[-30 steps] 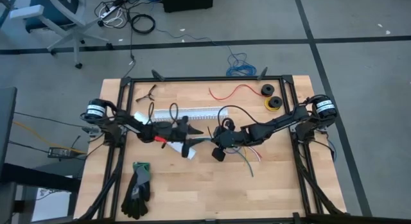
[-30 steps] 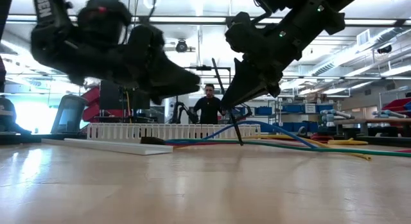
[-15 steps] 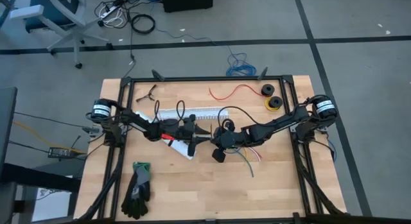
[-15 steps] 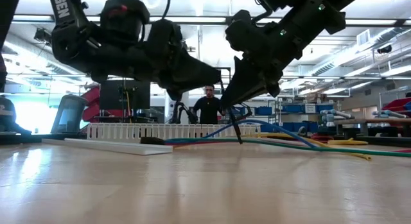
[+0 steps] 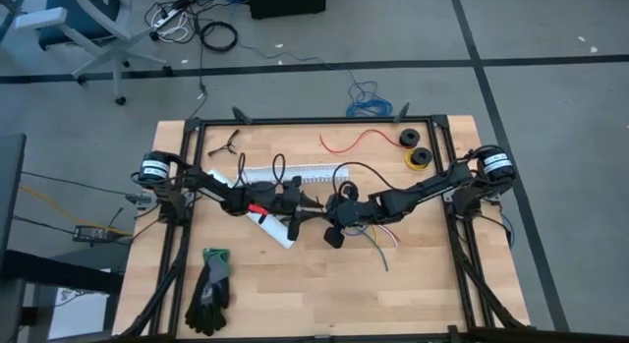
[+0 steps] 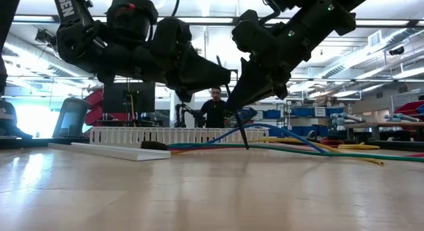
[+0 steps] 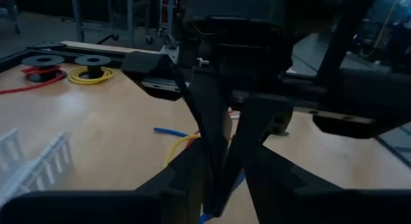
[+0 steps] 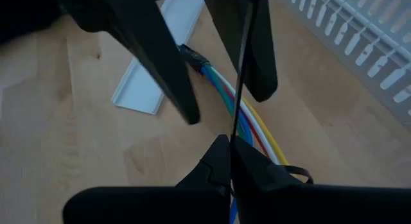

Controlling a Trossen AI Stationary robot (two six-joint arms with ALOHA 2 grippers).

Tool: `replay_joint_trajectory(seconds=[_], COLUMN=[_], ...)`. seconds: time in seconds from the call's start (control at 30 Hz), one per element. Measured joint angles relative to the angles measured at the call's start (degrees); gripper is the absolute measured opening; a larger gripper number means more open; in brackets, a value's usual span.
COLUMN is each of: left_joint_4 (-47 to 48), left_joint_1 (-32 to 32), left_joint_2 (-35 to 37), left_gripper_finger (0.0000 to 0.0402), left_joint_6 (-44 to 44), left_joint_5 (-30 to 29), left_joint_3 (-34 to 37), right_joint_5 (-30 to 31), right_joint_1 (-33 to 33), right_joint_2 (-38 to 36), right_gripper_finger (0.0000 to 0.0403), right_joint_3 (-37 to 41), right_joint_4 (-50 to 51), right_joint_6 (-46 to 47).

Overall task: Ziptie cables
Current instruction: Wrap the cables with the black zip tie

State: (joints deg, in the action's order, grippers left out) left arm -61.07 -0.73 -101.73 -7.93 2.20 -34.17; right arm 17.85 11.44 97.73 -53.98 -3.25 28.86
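Seemingly the job is at its midpoint: the right hand is closed on a thin black ziptie standing up over the cables, while the left hand reaches in with parted fingers flanking the strap; whether it has caught it I cannot tell. Threading and cinching look left to do. Lying flat near the tabletop's middle, the bundle is loose yellow, white, green and blue wires, dark-sleeved at one end.

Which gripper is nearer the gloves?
Left. The left gripper hangs mid-table, up and right of the gloves at the near-left edge; the right gripper sits just beyond it, farther right.
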Motion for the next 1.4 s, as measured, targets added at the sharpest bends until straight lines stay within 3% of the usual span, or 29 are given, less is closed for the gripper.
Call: replay_joint_trajectory(seconds=[0.23,1.4], left_joint_4=[0.30,-3.43], left_joint_1=[0.39,4.73], left_joint_2=[0.00,-0.04], left_gripper_finger=[0.0010,0.0000], left_joint_6=[2.60,0.14], left_joint_5=[-0.24,-4.06], left_joint_3=[0.00,-0.42], right_joint_5=[0.03,2.80], right_joint_1=[0.00,-0.17], right_joint_2=[0.00,2.40], right_gripper_finger=[0.0000,0.0000], right_joint_3=[-0.01,-0.10], right_joint_4=[-0.09,9.31], right_joint_6=[-0.48,5.48])
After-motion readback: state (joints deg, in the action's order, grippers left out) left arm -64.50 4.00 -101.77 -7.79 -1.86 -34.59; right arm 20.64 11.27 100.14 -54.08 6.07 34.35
